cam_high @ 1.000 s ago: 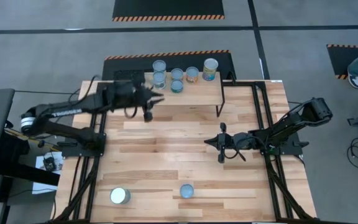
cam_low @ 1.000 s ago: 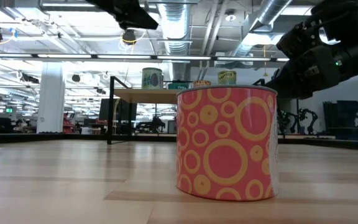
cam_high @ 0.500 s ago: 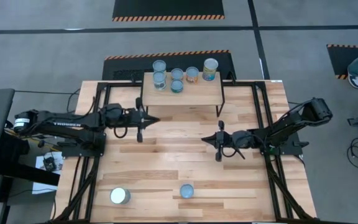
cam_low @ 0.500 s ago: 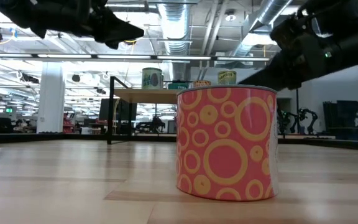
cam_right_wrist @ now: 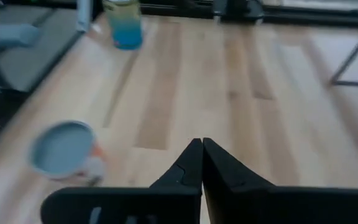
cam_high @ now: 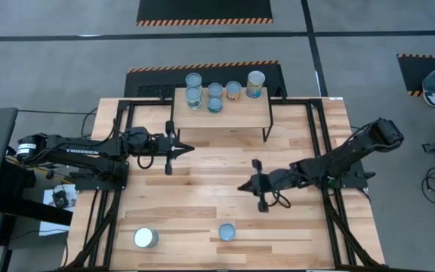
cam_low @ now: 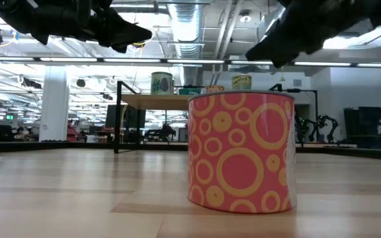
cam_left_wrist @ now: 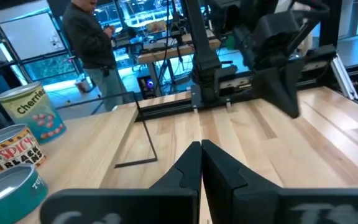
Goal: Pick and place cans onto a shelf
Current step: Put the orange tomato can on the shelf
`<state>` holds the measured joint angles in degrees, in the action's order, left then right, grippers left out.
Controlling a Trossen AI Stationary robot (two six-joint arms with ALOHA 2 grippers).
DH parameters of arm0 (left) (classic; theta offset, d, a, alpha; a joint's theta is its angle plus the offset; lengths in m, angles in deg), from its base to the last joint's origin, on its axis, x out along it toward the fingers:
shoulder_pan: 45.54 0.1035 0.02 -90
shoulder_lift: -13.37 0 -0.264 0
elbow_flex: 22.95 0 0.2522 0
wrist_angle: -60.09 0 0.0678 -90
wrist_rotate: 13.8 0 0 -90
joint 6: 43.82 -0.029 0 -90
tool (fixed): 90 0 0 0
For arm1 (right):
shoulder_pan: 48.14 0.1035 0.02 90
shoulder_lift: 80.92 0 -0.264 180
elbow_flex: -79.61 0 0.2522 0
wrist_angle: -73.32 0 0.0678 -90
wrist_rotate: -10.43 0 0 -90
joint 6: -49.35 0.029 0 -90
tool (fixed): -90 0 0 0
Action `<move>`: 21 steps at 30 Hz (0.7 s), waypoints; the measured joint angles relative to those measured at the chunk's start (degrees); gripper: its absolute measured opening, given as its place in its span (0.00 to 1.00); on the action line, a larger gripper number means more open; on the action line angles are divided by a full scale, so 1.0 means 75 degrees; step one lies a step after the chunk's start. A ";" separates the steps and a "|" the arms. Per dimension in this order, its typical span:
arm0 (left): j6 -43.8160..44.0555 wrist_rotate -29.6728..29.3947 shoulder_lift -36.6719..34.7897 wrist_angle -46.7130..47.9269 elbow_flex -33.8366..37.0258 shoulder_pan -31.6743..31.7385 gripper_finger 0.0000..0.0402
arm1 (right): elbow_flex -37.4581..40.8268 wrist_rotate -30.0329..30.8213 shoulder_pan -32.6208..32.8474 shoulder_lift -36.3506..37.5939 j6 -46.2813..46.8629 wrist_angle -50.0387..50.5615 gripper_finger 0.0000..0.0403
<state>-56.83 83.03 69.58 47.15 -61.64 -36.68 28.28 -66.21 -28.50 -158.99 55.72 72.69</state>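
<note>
The bench (cam_high: 202, 189) is pale planked wood, smooth with a soft sheen — the shelf (cam_high: 232, 117) matches it, on thin black metal legs. The cans (cam_high: 214, 96) show shiny metal tops; the nearest can (cam_low: 241, 152) wears a glossy pink-and-yellow label.

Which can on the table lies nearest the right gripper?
The small blue-topped can, just in front of the right gripper; the larger white-topped can sits farther left.

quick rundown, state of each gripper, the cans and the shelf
left gripper: shut, empty, in front of the shelf
right gripper: shut, empty, over mid table
shelf: holds six upright cans
near cans: two upright on the table, untouched
</note>
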 joint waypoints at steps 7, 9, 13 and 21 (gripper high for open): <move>0.0153 -0.0003 0.0000 0.0035 -0.0003 0.0000 0.00 | -0.0156 -0.0315 0.0237 -0.0003 0.1922 0.0119 0.18; 0.0177 -0.0003 0.0000 0.0048 -0.0003 0.0000 0.00 | -0.0167 -0.0253 0.0323 -0.0003 0.2318 0.0123 0.22; 0.0139 -0.0007 0.0003 0.0089 -0.0003 0.0000 0.00 | -0.0631 0.0013 0.0500 -0.0038 0.2851 0.0991 0.29; 0.0050 -0.0009 0.0006 0.0076 -0.0003 0.0000 0.00 | -0.2486 -0.0174 0.0704 -0.1622 0.3177 0.2997 0.39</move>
<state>-56.46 82.96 69.62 47.72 -61.66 -36.68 9.63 -67.52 -23.22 -171.15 79.55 95.17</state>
